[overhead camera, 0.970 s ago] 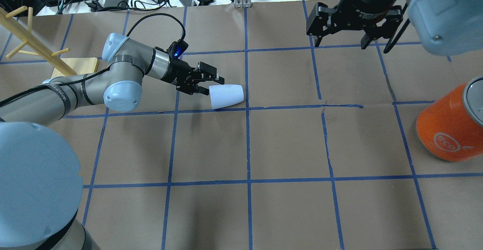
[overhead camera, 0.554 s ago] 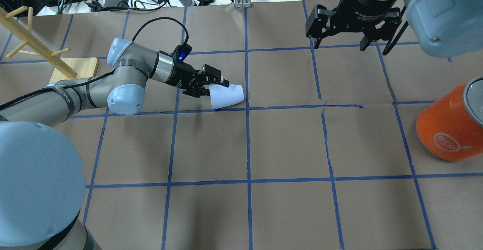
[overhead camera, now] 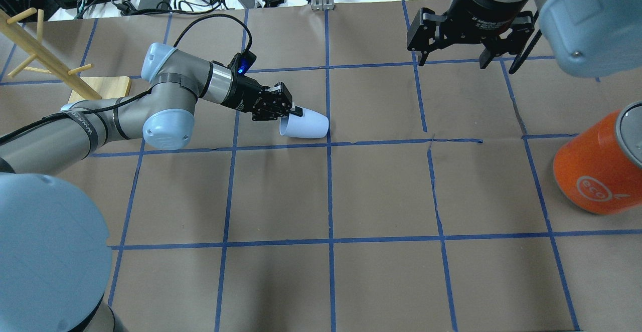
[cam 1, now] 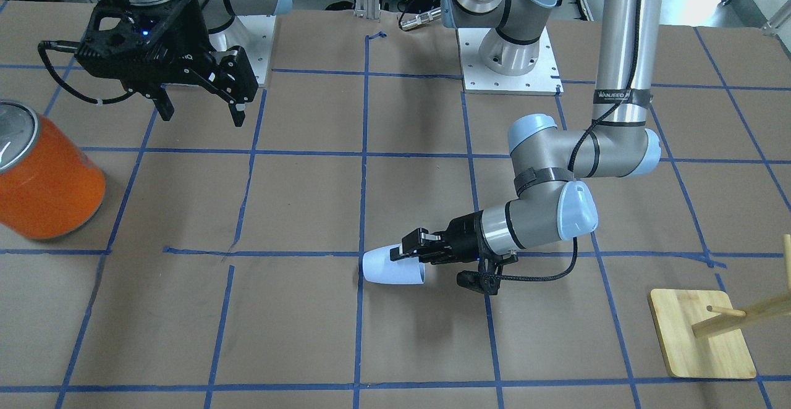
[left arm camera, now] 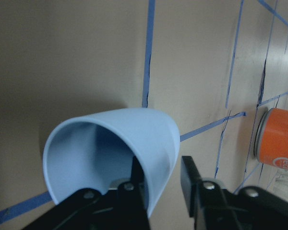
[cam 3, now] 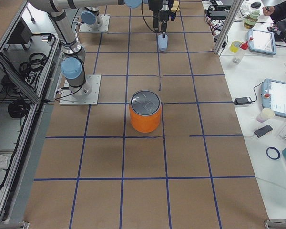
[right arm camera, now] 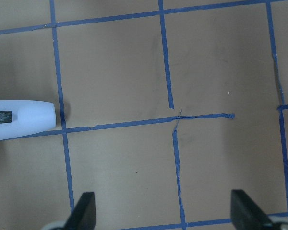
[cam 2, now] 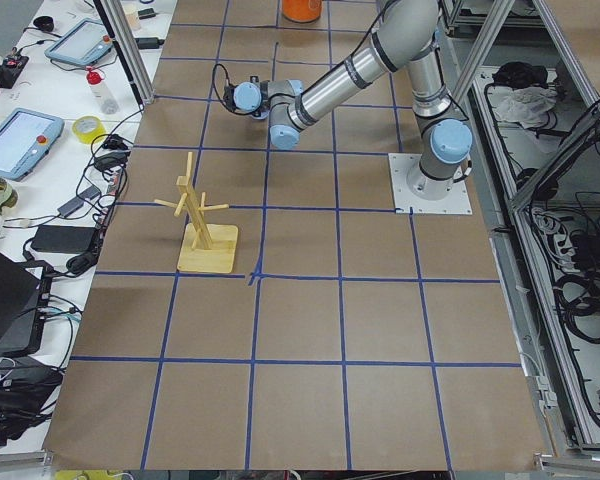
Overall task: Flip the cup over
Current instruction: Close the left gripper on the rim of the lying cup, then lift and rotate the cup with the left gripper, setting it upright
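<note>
Lying on its side on the brown-paper table (overhead camera: 381,191), the cup (overhead camera: 308,125) sits approx. 10 o'clk from table centre in the overhead view. It is just on the 9 o'clk side of the middle lengthwise line of the blue tape grid (overhead camera: 330,241) and just on the 12 o'clk side of a cross line. Mouth faces 9 o'clk, closed base 3 o'clk. Front-facing view is mirrored: cup (cam 1: 386,268) mouth faces 3 o'clk.

L gripper (overhead camera: 291,116):
- Comes in slanting down from 9 o'clk, tips at the cup mouth.
- L wrist cam: fingers straddle the rim wall of the cup (left arm camera: 144,129). One finger (left arm camera: 134,175) is inside against the blue interior, the other outside.
- Jaws are narrowed, but a thin strip of paper shows betw. outer finger and wall. Whether the wall is firmly clamped: cannot tell.

R gripper (overhead camera: 452,62):
- Held above the table at approx. 1 o'clk in the overhead view, pointing down, well apart from the cup.
- Jaws spread wide, nothing betw. them.
- R wrist cam: both fingertips at the 6 o'clk edge, far apart, w/ the cup (right arm camera: 31,117) at 9 o'clk.

Other items:
- Orange can (overhead camera: 597,171) w/ silver lid (cam 3: 145,102): at the 3 o'clk edge of the overhead view, well apart from cup and both grippers. Stands upright in the R-side view.
- Wooden mug tree (overhead camera: 45,61): at approx. 10 o'clk near the table edge, on a flat square base, beside the L arm's elbow.
</note>
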Available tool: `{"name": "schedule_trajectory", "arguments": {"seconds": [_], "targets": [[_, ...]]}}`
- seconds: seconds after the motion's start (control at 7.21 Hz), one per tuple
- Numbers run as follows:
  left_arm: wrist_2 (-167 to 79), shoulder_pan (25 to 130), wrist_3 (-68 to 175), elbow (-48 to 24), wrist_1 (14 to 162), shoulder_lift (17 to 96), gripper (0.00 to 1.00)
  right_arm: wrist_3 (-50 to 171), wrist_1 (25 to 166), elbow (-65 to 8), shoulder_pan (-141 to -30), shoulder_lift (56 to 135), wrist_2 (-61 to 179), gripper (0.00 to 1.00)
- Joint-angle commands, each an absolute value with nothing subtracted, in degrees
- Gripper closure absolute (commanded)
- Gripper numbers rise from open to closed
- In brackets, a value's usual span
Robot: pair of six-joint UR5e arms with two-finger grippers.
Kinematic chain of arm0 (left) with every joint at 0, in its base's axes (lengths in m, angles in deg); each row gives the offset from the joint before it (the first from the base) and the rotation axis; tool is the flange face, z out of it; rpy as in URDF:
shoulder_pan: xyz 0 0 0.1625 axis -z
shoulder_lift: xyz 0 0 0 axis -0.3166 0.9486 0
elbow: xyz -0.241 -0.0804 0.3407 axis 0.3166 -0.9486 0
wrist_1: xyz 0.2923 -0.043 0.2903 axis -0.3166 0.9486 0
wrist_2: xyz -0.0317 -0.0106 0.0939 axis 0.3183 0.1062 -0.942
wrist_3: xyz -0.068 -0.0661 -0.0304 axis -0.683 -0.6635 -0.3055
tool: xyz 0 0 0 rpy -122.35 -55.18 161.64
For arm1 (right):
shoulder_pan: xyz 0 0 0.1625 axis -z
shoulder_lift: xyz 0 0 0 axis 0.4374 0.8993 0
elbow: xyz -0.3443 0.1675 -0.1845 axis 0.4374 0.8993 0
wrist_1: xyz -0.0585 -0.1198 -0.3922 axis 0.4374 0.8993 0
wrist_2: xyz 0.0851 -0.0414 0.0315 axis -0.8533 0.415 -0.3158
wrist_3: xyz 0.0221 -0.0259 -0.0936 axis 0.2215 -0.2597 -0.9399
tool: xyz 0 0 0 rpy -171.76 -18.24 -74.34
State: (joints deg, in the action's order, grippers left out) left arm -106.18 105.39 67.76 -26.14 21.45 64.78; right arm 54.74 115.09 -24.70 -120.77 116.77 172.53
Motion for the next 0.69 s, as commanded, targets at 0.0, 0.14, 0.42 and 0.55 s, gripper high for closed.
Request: {"name": "schedule_trajectory", "arguments": {"seconds": [0.0,0.14,0.42,0.55], "targets": [[-105.77,105.38,66.09,-25.9,21.15,63.79,1.0,54.74,115.13,-24.71,-120.77,116.78,172.41,0.0],[-106.03,105.47,62.69,-25.29,21.15,62.74,1.0,54.74,115.13,-24.71,-120.77,116.78,172.32,0.0],[-114.57,105.64,52.58,-20.74,22.55,59.49,1.0,54.74,115.13,-24.71,-120.77,116.78,172.15,0.0],[-128.22,106.95,51.24,-18.1,26.74,58.0,1.0,54.74,115.21,-24.71,-120.77,116.78,172.15,0.0]]}}
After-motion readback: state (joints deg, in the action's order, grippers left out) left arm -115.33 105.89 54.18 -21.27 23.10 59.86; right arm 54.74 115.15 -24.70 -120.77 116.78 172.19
